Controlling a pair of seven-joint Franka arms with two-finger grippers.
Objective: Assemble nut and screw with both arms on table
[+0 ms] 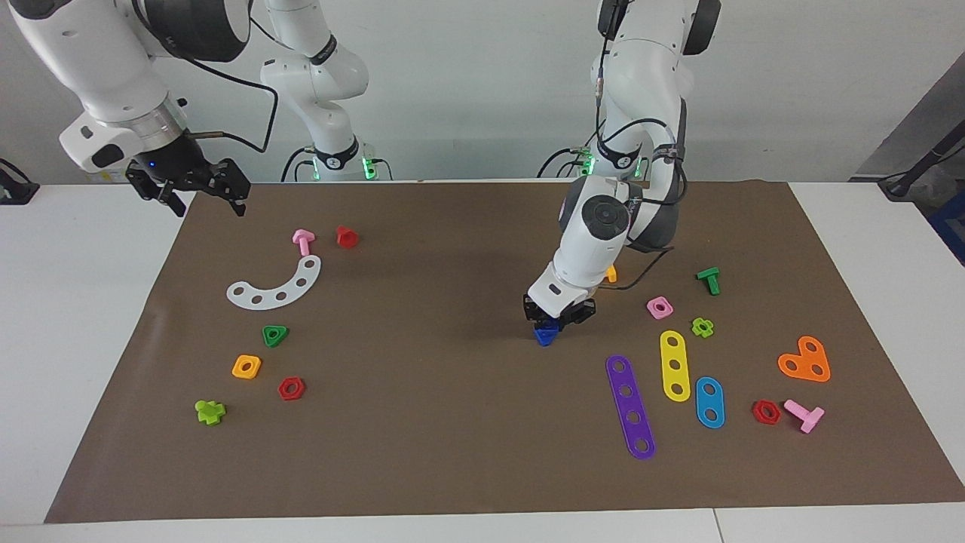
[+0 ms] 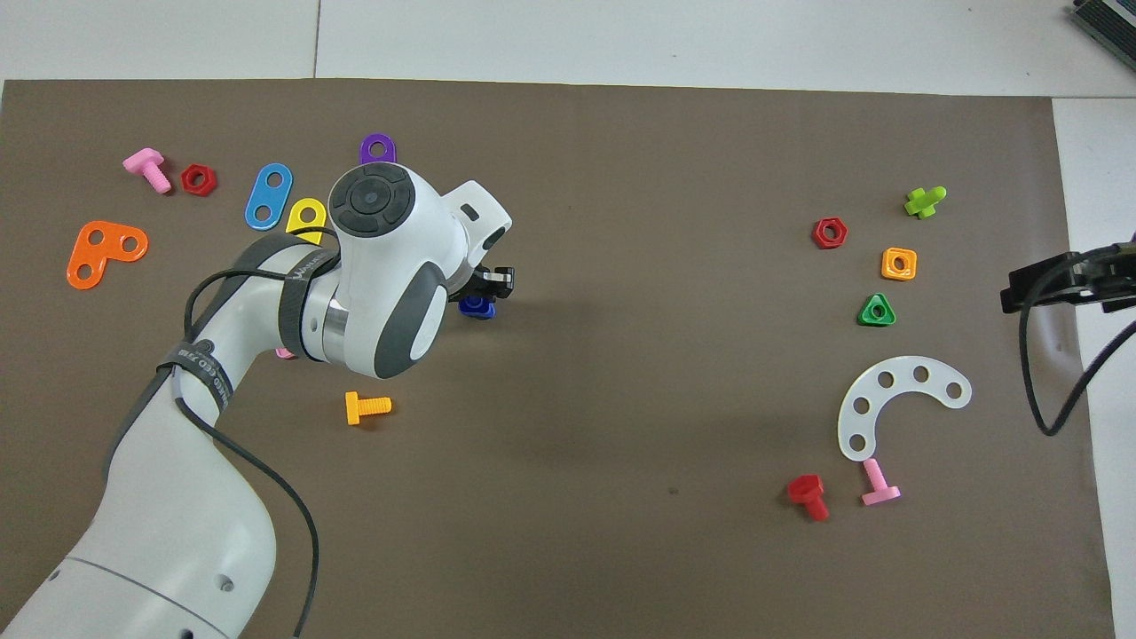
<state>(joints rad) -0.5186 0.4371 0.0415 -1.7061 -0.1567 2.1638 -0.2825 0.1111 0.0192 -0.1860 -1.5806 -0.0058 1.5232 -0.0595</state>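
Note:
The dark-blue screw (image 1: 543, 337) stands on the brown mat of the table (image 1: 452, 452), near its middle. My left gripper (image 1: 559, 315) hangs right over the screw, shut on the dark-blue nut (image 1: 550, 325). Nut and screw read as one blue lump, so I cannot tell whether they touch. In the overhead view the left wrist covers most of the blue pieces (image 2: 477, 307). My right gripper (image 1: 188, 188) waits open in the air over the mat's edge at the right arm's end, with nothing between its fingers.
A pink square nut (image 1: 660, 307), a yellow strip (image 1: 675, 365) and a purple strip (image 1: 630, 406) lie close to the left gripper. An orange bolt (image 2: 366, 406) lies under the left arm. A white arc (image 1: 275, 285), a green triangular nut (image 1: 275, 335) and an orange square nut (image 1: 246, 366) lie toward the right arm's end.

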